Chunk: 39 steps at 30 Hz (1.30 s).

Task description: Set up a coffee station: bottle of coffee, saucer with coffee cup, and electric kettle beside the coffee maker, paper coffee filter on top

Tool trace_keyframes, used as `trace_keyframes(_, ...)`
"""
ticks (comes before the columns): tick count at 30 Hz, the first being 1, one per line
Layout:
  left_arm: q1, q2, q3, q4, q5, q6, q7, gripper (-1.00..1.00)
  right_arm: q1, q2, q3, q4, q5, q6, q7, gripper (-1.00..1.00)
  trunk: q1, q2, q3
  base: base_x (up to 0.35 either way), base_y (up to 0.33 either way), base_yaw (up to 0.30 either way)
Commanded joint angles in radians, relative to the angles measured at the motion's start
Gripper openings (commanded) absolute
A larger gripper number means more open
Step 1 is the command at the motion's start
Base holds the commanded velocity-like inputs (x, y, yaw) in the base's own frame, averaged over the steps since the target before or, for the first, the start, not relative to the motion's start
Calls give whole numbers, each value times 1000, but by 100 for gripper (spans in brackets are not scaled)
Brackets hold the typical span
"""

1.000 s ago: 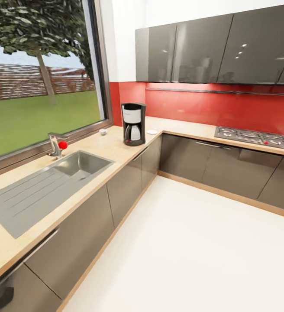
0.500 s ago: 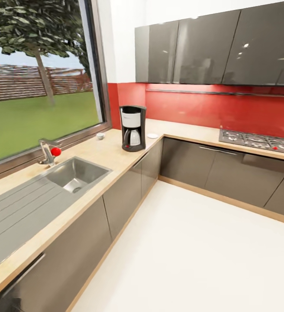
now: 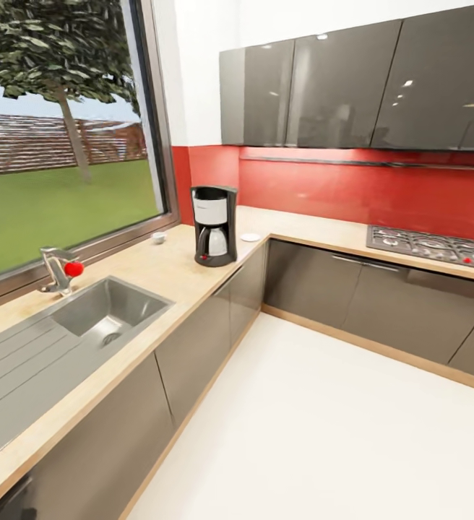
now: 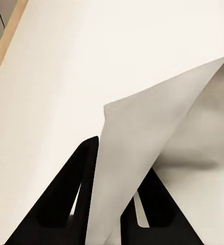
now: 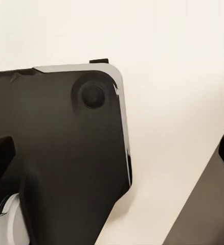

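Coffee maker [image 3: 213, 225] stands on the countertop [image 3: 166, 269] near the corner, a little right of the window, and it sits lower and further left in the head view than a second ago; so do the sink and tap. The whole picture has slid that way, so I take it the robot is turning or rolling rather than anything on the counter moving. That suits the task: it seems to be bringing its load toward the machine.

In the left wrist view, the left gripper [image 4: 111, 204] has its two dark fingers [image 4: 76, 194] pinched on a sheet of white paper, which I judge to be the paper coffee filter [image 4: 142, 143], hanging over pale floor. The right wrist view shows a black rounded panel with a silver edge; I cannot tell how the right claw stands.

By count: one coffee maker, one small white cup [image 3: 159, 236] by the window sill to its left, one flat white saucer [image 3: 251, 237] just to its right, one sink [image 3: 107, 312], one tap [image 3: 58, 269], one hob [image 3: 433, 245] far right.
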Motion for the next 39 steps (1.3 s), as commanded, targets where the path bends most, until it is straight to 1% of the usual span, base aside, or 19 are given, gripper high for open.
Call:
trace_keyframes(1, -1, -1, 7, 0, -14, -8, -4, -100, -1, 0, -2, 0, -7, -3, 1, 100, 1, -2, 0, 306, -131, 0)
trace_keyframes(15, -1, -2, 7, 1, -15, -8, -4, -100, -1, 0, -2, 0, -7, -4, 1, 100, 1, -2, 21, 298, -142, 0)
trace_keyframes(39, -1, -2, 7, 7, -14, -8, -4, -100, -1, 1, 3, 2, -4, -5, 1, 100, 1, -2, 22, 283, -167, 0)
